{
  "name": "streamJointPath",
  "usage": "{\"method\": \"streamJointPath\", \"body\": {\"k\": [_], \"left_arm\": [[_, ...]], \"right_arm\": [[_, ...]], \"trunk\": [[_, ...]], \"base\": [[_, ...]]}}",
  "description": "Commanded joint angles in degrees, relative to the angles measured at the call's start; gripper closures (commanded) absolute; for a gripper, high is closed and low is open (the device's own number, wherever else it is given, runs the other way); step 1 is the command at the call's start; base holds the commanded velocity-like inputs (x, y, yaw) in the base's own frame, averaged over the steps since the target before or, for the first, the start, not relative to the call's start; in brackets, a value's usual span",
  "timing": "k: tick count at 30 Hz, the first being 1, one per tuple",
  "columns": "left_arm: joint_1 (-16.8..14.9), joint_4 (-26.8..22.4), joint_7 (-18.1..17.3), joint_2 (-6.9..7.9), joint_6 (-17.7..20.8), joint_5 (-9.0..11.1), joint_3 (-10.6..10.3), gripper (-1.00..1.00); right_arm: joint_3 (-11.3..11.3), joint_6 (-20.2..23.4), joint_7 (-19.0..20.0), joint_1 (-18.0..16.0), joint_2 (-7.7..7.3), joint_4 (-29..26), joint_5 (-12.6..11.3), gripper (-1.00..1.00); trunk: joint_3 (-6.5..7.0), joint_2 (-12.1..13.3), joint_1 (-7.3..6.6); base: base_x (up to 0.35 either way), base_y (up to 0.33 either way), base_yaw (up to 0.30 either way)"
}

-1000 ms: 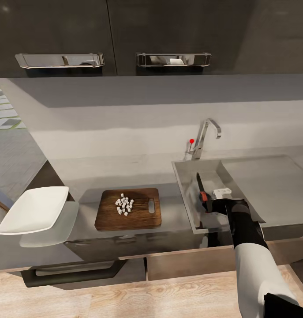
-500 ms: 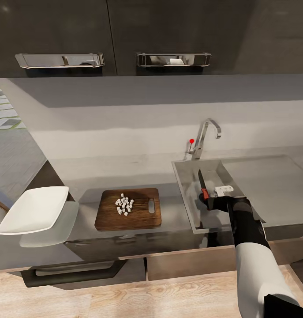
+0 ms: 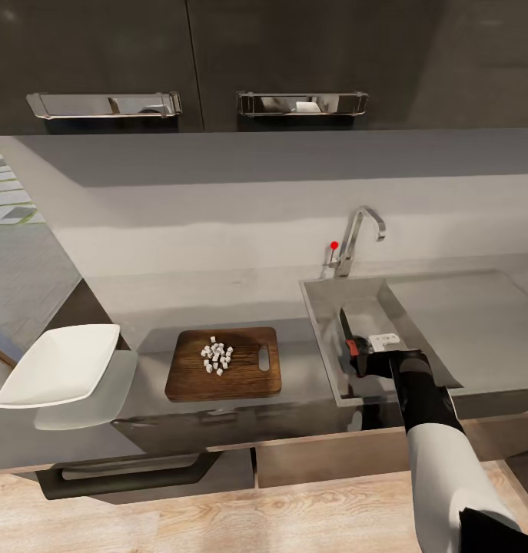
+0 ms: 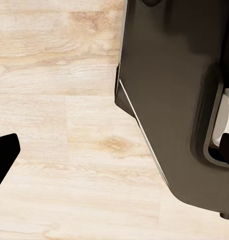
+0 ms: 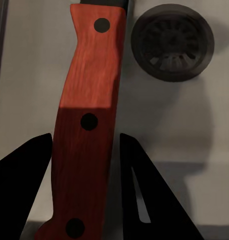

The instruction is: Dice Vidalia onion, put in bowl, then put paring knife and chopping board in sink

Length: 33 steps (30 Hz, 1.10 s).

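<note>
The paring knife point(image 3: 347, 332), with its red handle point(image 5: 87, 100) and dark blade, hangs low inside the sink point(image 3: 323, 338). My right gripper point(image 3: 362, 355) is shut on the handle, one black finger on each side point(image 5: 84, 137). In the right wrist view the round drain point(image 5: 173, 42) lies just beyond the handle. The chopping board point(image 3: 244, 380) lies on the countertop point(image 3: 217, 296) left of the sink, carrying a small heap of white diced onion point(image 3: 217, 359). Further left, the white square bowl point(image 3: 60, 365) sits at the counter's end. My left gripper point(image 4: 114, 160) hangs open over the floor.
The chrome tap point(image 3: 357, 234) with its red knob point(image 3: 334, 246) stands behind the basin. The drainboard point(image 3: 471, 322) stretches to the right. Dark wall cabinets point(image 3: 217, 61) hang overhead. My own dark base point(image 4: 179, 100) and the pale wood floor point(image 4: 59, 100) are in the left wrist view.
My right gripper has carried the knife a little further down and left inside the sink. The board, the diced onion and the bowl have stayed in place.
</note>
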Motion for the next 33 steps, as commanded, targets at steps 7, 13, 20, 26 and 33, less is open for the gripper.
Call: {"method": "streamJointPath", "body": {"k": [7, 13, 20, 26, 33], "left_arm": [[0.0, -0.1, 0.0, -0.01, 0.0, 0.3, -0.1, -1.0], [0.0, -0.1, 0.0, -0.01, 0.0, 0.3, -0.1, -1.0], [0.0, -0.1, 0.0, -0.01, 0.0, 0.3, -0.1, -1.0], [0.0, -0.1, 0.0, -0.01, 0.0, 0.3, -0.1, -1.0], [0.0, -0.1, 0.0, -0.01, 0.0, 0.3, -0.1, -1.0]], "right_arm": [[-0.2, 0.2, 0.5, -0.1, 0.08, 0.0, 0.6, 1.0], [-0.3, 0.4, 0.7, -0.1, 0.04, 0.1, 0.6, 1.0], [-0.3, 0.4, 0.7, -0.1, 0.08, 0.0, 0.6, -1.0], [-0.3, 0.4, 0.7, -0.1, 0.08, 0.0, 0.6, -1.0], [-0.2, 0.4, 1.2, -0.1, 0.17, -5.2, 0.7, -1.0]], "trunk": [[-0.09, -0.1, 0.04], [-0.09, -0.1, 0.04], [-0.09, -0.1, 0.04], [-0.09, -0.1, 0.04], [-0.09, -0.1, 0.04]], "base": [[0.0, 0.0, 0.0], [0.0, 0.0, 0.0], [0.0, 0.0, 0.0], [0.0, 0.0, 0.0], [0.0, 0.0, 0.0]]}}
